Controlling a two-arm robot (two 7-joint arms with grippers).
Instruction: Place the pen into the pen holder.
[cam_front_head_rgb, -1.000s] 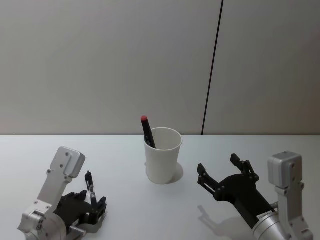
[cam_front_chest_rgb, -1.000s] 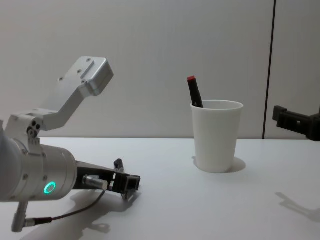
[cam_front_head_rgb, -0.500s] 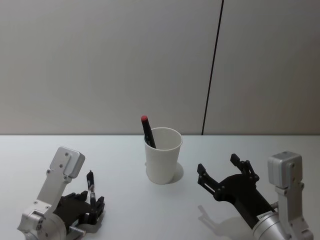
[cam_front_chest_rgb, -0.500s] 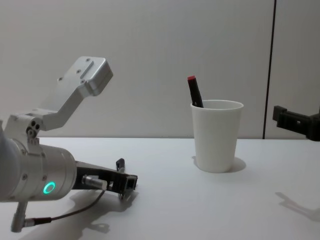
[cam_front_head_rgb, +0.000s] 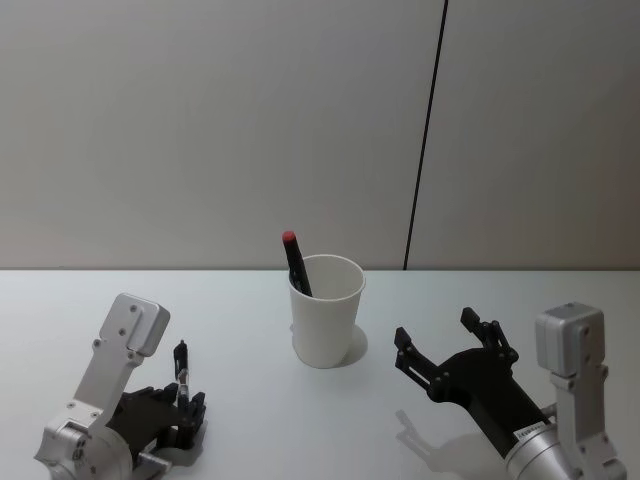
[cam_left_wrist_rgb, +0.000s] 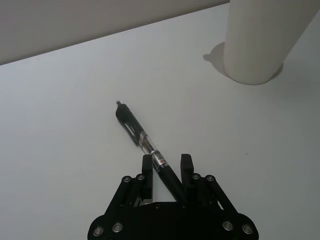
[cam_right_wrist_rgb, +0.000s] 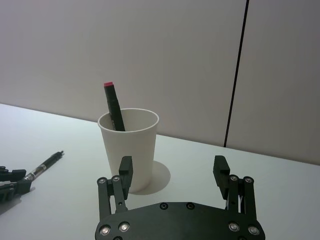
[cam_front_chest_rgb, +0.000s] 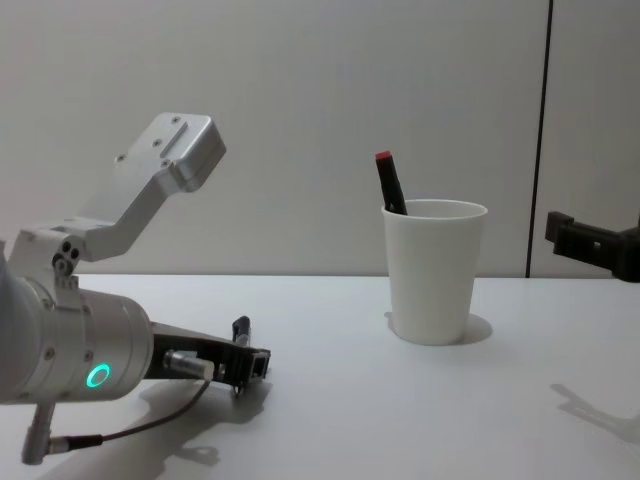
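- Where the left gripper (cam_left_wrist_rgb: 166, 162) sits low over the white table (cam_front_head_rgb: 60, 300), on the robot's left and close to its body, its fingers are closing on a black pen (cam_left_wrist_rgb: 136, 131).
- The pen lies slantwise between them, against one finger near the fingertip and against the other nearer its base.
- Its clear middle part and its narrow end stick out forward past the fingertips, angled to the left of the cup (cam_front_head_rgb: 325, 322).
- From the chest view that free end stands a little higher than the gripper. Whether any part of the pen touches the table cannot be told.
- The cup, white paper with a rolled rim, stands upright near the middle of the table, farther from the robot than the pen, to its right and well apart from it.
- A red-topped marker (cam_front_head_rgb: 294, 262) stands inside the cup, leaning on the rim at the robot's left, with its top well above the rim.
- The right gripper (cam_right_wrist_rgb: 173, 162) hangs above the table on the right, nearer the robot than the cup, aimed towards it with jaws spread wide.
- Behind the table is a pale wall with a dark upright seam (cam_front_head_rgb: 427, 130).
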